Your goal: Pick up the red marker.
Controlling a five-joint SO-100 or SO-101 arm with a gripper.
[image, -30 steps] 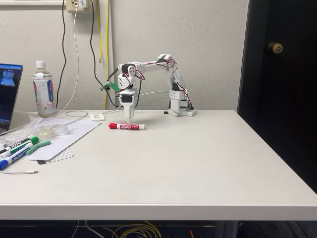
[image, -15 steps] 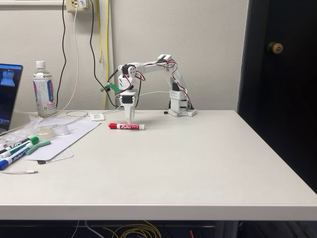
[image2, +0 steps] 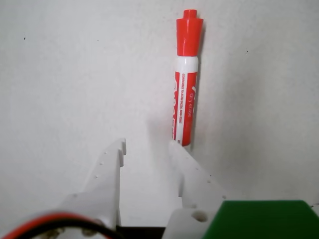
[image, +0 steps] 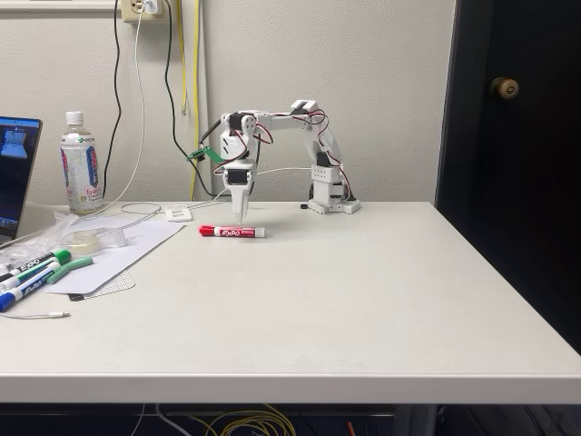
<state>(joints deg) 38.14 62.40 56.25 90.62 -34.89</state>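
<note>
Markers with green and blue caps lie by the table's left edge in the fixed view. Right of them, toward the back edge, the red marker lies flat. The gripper hangs above it, fingers parted and empty.
</note>
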